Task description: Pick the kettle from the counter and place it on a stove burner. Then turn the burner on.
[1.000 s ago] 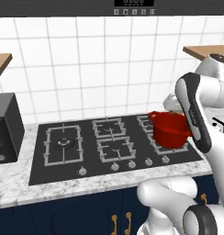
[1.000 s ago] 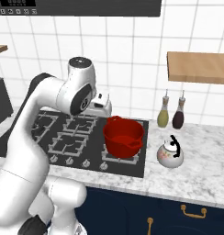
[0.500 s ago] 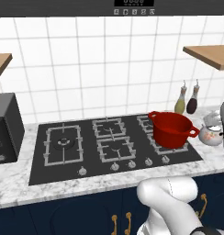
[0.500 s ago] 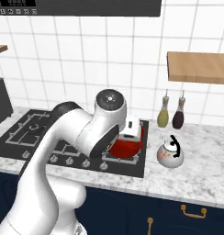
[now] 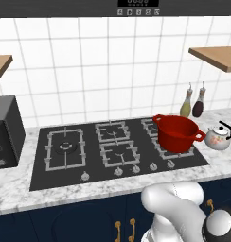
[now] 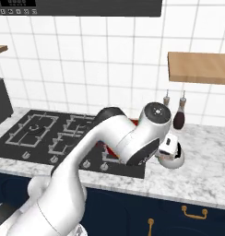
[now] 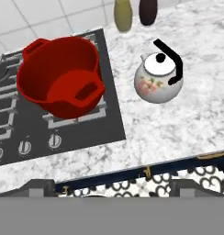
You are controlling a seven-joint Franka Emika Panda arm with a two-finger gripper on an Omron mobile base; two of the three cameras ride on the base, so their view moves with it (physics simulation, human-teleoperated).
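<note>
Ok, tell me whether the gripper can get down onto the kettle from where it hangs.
Probably yes. In the hand view the kettle stands alone on the counter, apart from the red pot and the two bottles. Its black handle arches on top, uncovered, and the jaws are open.

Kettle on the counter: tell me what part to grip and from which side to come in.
Grip the kettle by its black arched handle, coming down from above. The handle stands clear over the lid, thin enough for the open gripper, while the round body looks too wide. The red pot stands apart, leaving room.
</note>
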